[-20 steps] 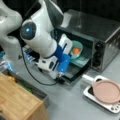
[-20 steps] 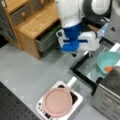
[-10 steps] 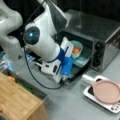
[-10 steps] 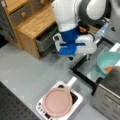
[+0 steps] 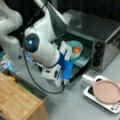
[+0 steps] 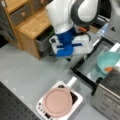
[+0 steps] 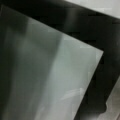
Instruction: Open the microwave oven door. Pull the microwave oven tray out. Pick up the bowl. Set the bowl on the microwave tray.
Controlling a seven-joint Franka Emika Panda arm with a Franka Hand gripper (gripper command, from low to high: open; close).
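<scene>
The silver microwave oven stands at the right in both front views, and its door lies open and flat in front of it. The dark tray sticks out of the opening. On it rests the turquoise bowl, also seen as the bowl, with an orange lump inside. My gripper hangs over the outer edge of the door, apart from the bowl and holding nothing that I can see. In a front view the gripper sits just off the door's near corner. The wrist view shows only door glass and dark frame.
A pink plate lies on a white hotplate with a stubby handle in front of the oven. A wooden cabinet with drawers stands at a front view's top left. A black cable trails under the arm.
The arm has drawn back slightly from the bowl toward the door's outer edge. The bowl stays on the tray.
</scene>
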